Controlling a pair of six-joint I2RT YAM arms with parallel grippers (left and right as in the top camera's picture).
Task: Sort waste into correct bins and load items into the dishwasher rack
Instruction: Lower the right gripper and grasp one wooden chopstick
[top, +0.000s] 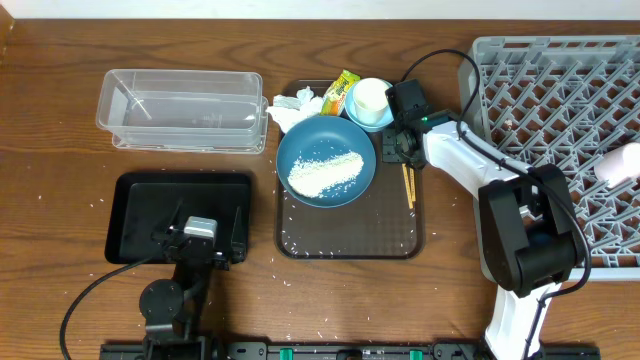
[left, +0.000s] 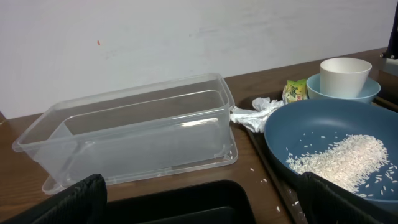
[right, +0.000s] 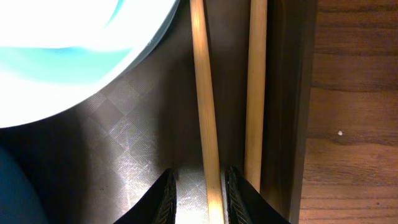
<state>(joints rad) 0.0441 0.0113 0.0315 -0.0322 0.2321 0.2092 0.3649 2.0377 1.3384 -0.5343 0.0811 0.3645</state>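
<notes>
Wooden chopsticks (right: 205, 93) lie side by side along the right edge of the brown serving tray (right: 124, 143), and the right claw (right: 202, 193) straddles one of them. That stick runs between its two fingers, and the other stick lies just outside the right-hand finger (right: 245, 196). A sliver of tray shows between the stick and the left-hand finger, so I cannot tell whether the narrowed jaws actually clamp it. Ahead of this claw and to its left sits the light blue bowl (top: 380, 120) with the white cup (top: 370, 97) standing in it. The dark blue plate (top: 300, 145), strewn with rice grains (top: 325, 172), lies to its left. Beyond the plate are the crumpled tissue (top: 295, 108) and the yellow-green wrapper (top: 343, 92). To the claw's right stands the grey dishwasher rack (top: 560, 90), a pale pink cup (top: 620, 165) lying in it. The left claw (top: 205, 215) hangs over the black tray (top: 140, 215), fully released and holding nothing. The clear plastic tub (left: 124, 124) stands straight ahead of it.
</notes>
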